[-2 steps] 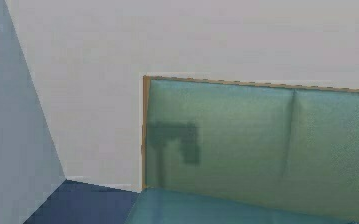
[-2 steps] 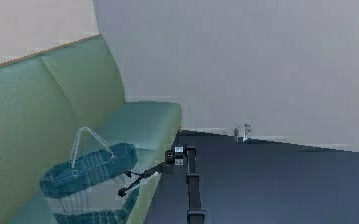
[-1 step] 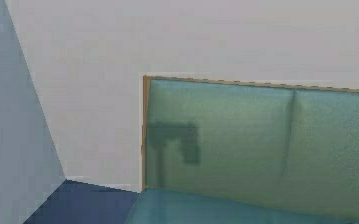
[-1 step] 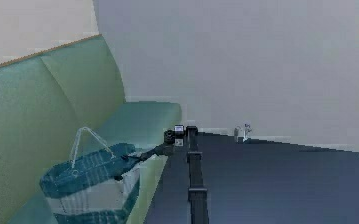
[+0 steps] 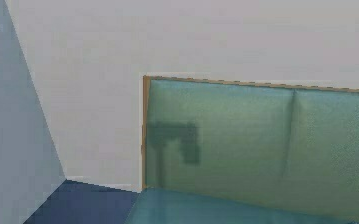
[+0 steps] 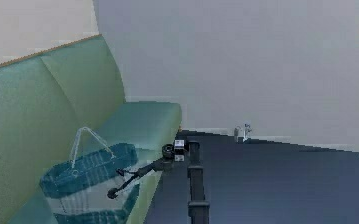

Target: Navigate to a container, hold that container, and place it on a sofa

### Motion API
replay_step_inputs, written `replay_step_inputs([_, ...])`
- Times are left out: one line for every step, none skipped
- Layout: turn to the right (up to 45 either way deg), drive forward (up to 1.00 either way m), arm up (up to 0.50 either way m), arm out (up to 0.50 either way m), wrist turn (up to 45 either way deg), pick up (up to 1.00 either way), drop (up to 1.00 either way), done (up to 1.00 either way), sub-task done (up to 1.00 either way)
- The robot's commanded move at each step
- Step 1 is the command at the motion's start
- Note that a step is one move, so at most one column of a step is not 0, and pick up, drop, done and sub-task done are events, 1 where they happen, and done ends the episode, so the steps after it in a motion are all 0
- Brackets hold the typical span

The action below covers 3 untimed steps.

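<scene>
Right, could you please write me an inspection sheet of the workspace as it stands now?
surface: green sofa with a wood-trimmed back.
job's things: teal-and-white basket with wire handles, upright on the sofa seat.
clutter: small pale object on the floor by the wall.
grippers: the jaws sit at the arm's far end, by the basket; cannot tell whether they hold anything.
cables: nothing seen.
surroundings: pale walls, dark blue floor.

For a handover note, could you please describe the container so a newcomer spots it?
Find the pale green sofa. On its seat, at the arm side view's lower left, is a basket. Its teal and white weave and looped handles stand out from the plain cushions.
</scene>
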Motion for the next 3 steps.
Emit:
replay_step_inputs([0.0, 0.0, 0.3, 0.0, 0.0, 0.0, 0.0, 0.0, 0.0])
replay_step_inputs([0.0, 0.0, 0.0, 0.0, -39.0, 0.0, 0.0, 0.0, 0.0])
replay_step_inputs([0.0, 0.0, 0.0, -0.4, 0.0, 0.0, 0.0, 0.0, 0.0])
